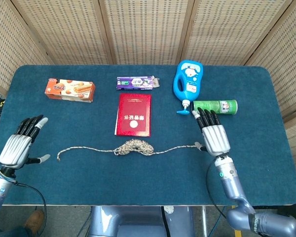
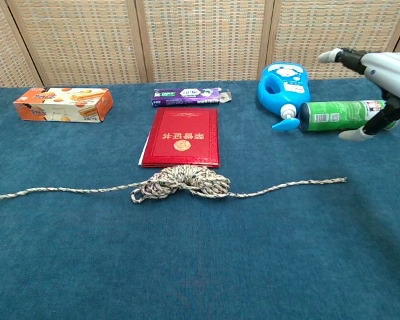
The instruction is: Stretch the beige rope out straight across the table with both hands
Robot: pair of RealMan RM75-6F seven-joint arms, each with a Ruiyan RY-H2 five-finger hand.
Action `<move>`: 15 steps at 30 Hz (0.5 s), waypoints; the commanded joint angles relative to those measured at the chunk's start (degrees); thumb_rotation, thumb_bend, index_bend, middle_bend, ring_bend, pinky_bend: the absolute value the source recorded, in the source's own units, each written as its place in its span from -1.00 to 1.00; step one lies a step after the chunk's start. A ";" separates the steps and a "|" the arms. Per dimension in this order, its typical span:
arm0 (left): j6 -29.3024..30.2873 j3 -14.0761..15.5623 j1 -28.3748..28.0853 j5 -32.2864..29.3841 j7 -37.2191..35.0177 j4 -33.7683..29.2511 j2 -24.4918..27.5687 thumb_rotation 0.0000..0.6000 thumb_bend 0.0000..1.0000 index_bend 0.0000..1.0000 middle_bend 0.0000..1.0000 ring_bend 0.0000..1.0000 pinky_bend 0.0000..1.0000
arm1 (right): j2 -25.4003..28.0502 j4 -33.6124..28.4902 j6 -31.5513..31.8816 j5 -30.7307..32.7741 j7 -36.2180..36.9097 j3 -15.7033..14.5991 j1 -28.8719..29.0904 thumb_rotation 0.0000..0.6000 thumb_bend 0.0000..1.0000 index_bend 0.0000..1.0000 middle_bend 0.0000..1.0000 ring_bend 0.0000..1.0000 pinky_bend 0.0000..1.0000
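Both your hands are spread and hold nothing: the beige rope [image 1: 130,147] lies lengthwise between left hand [image 1: 17,146] and right hand [image 1: 214,138], ends just inward.

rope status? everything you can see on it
The beige rope, braided and flecked dark, lies flat on the blue table. Its middle is a loose bundle just in front of the red booklet, apparently not touching it; thin slack tails run to either side. The left hand is open and clear of the left end. The right hand is open and raised; its thumb tip sits near the right end, with no grip visible.
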 commanded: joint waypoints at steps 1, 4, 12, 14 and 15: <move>3.96 -0.38 3.01 -0.73 2.57 -3.63 0.44 1.00 -1.00 -1.00 -1.00 -1.00 -1.00 | 3.43 0.30 5.05 -6.37 6.30 -2.91 -4.06 1.00 -1.00 -1.00 -1.00 -1.00 -1.00; 8.07 1.07 6.56 -0.41 5.30 -5.67 -1.51 1.00 -1.00 -1.00 -1.00 -1.00 -1.00 | 6.30 0.63 8.68 -10.12 9.61 -5.98 -7.94 1.00 -1.00 -1.00 -1.00 -1.00 -1.00; 12.11 2.76 10.60 1.79 6.83 -5.39 -4.62 1.00 -1.00 -1.00 -1.00 -1.00 -1.00 | 8.84 2.07 14.12 -16.90 13.04 -8.97 -12.98 1.00 -1.00 -1.00 -1.00 -1.00 -1.00; 12.59 2.93 11.08 2.32 6.73 -5.01 -4.96 1.00 -1.00 -1.00 -1.00 -1.00 -1.00 | 8.68 2.82 14.95 -17.79 13.53 -9.04 -13.62 1.00 -1.00 -1.00 -1.00 -1.00 -1.00; 12.75 3.00 11.27 2.50 6.74 -4.84 -5.10 1.00 -1.00 -1.00 -1.00 -1.00 -1.00 | 8.60 3.15 15.23 -18.15 13.79 -9.09 -13.86 1.00 -1.00 -1.00 -1.00 -1.00 -1.00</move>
